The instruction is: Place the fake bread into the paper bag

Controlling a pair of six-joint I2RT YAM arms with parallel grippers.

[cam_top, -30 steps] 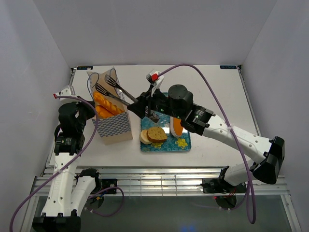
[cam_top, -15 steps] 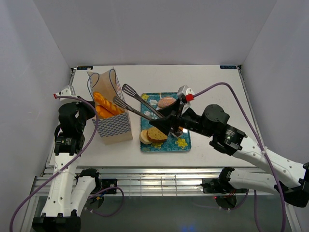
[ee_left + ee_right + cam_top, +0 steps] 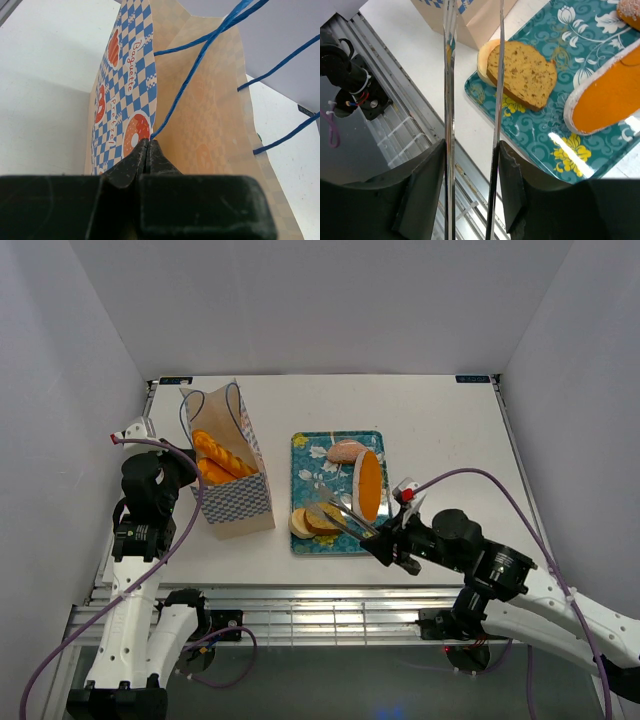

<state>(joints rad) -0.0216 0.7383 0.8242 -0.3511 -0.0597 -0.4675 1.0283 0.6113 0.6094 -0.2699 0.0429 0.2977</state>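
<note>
Several pieces of the fake bread [image 3: 369, 485] lie on the teal floral tray [image 3: 310, 455], just right of the paper bag [image 3: 238, 505] on the desk [image 3: 440, 430]. At least two long rolls [image 3: 220, 455] already stand in the bag.

Your left jaws [image 3: 148, 150] are clenched on the bag's rim, beside a blue cord handle [image 3: 200, 60]. Your right jaws [image 3: 471, 160] grasp a pair of metal tongs [image 3: 449, 100]. The tong arms stand apart with nothing between them, reaching toward the brown slice [image 3: 522, 75] at the tray's near left corner.

Watch that slice. It lies nearly flat, propped on a paler round piece [image 3: 485, 55], so thin tong arms may find little edge to bite. They could skate over it or push both pieces off the corner. Closing off-centre would probably let it swivel and drop on the way across.

At the bag, the rolls take up much of the narrow mouth, and the cords hang where the tongs could snag. A knock on the wall could pull the paper out of the left pinch or tip the bag.

The slice is tan with dark flecks and a darker crust. The long half loaf [image 3: 607, 100] has a glossy orange face and a pale rim. A rounded reddish-brown piece [image 3: 347, 451] sits at the far end.
</note>
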